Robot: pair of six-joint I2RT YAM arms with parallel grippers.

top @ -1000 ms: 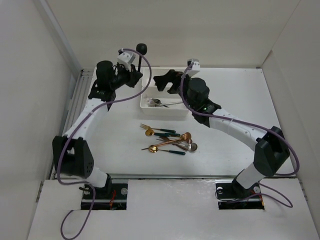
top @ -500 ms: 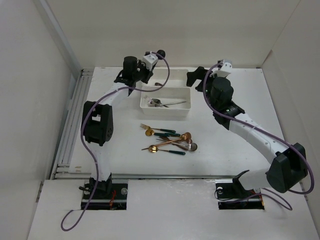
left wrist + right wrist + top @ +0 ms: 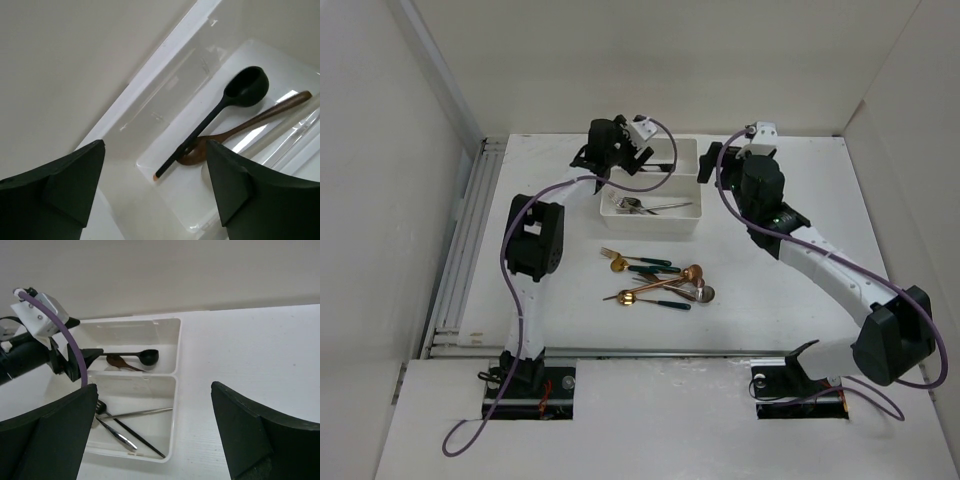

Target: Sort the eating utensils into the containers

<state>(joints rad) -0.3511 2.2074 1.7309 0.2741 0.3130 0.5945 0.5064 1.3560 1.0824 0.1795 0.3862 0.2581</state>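
Within the last second the left arm has been swung from the upper left of the top view across to upper centre. The left fingers [image 3: 70, 185], clenched a moment ago, are now spread apart with nothing between them. A black spoon [image 3: 210, 116], carried upright in that grip before, is now seen lying in the far tray [image 3: 167, 332], crossed over a brown spoon [image 3: 250, 123]. The release is therefore judged complete, and one more utensil can be counted as sorted.

The right arm has been drawn back from above the trays to just right of them in the top view. The right fingers [image 3: 55, 435] are held wide apart and empty.

Silver utensils [image 3: 135, 413] lie in the near tray [image 3: 150, 390]. A cluster of loose utensils [image 3: 660, 282] is left on the surface [image 3: 760, 320] at centre frame, so much of the sorting is judged outstanding.
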